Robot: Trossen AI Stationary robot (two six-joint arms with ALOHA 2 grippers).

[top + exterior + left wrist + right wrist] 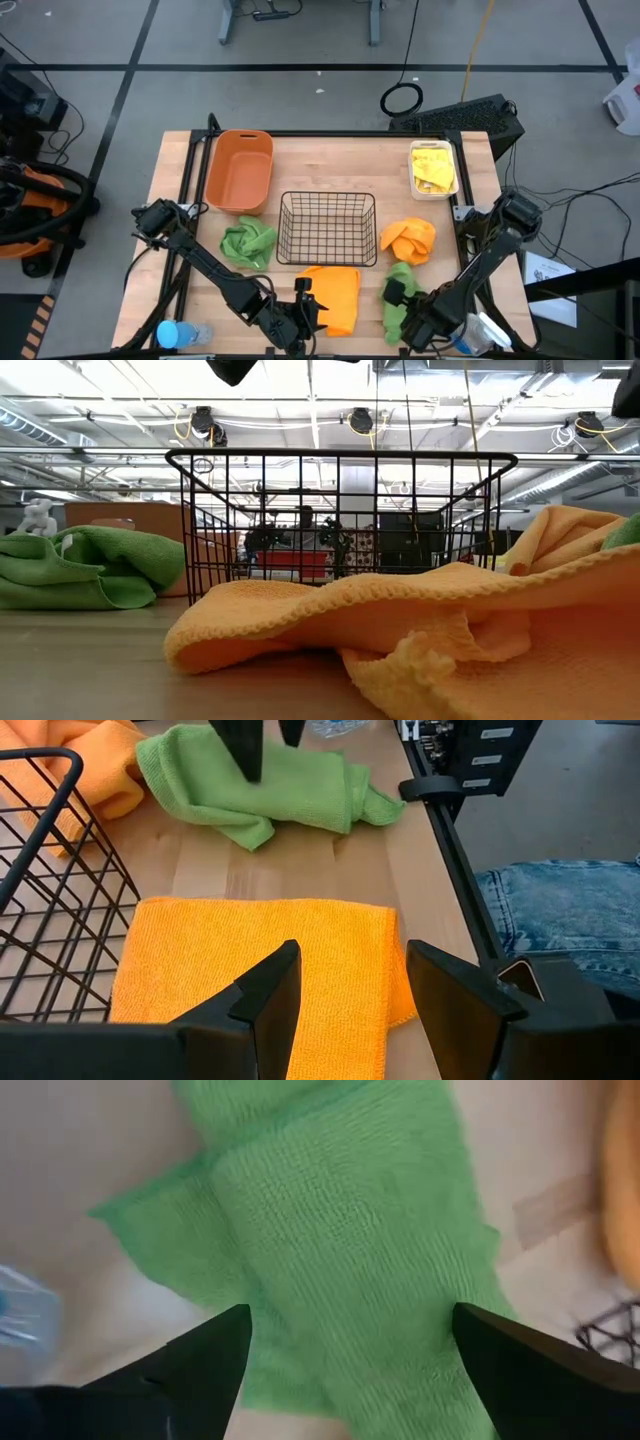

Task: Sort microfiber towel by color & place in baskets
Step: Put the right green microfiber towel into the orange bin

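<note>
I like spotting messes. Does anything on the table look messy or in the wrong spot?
Nothing looks broken or spilled. Four towels lie loose on the table: a crumpled green towel, a flat orange towel, a bunched orange towel and another green towel. Only the white bin holds yellow cloth; the wire basket sits empty.

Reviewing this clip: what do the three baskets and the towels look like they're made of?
Orange tub: smooth moulded plastic, by its even sheen. Black basket: thin coated wire in an open grid. White bin: likely plastic, pale rounded rim. Orange towel and green towel: soft knit-looking cloth, probably microfiber, with fine ribbed texture.
</note>
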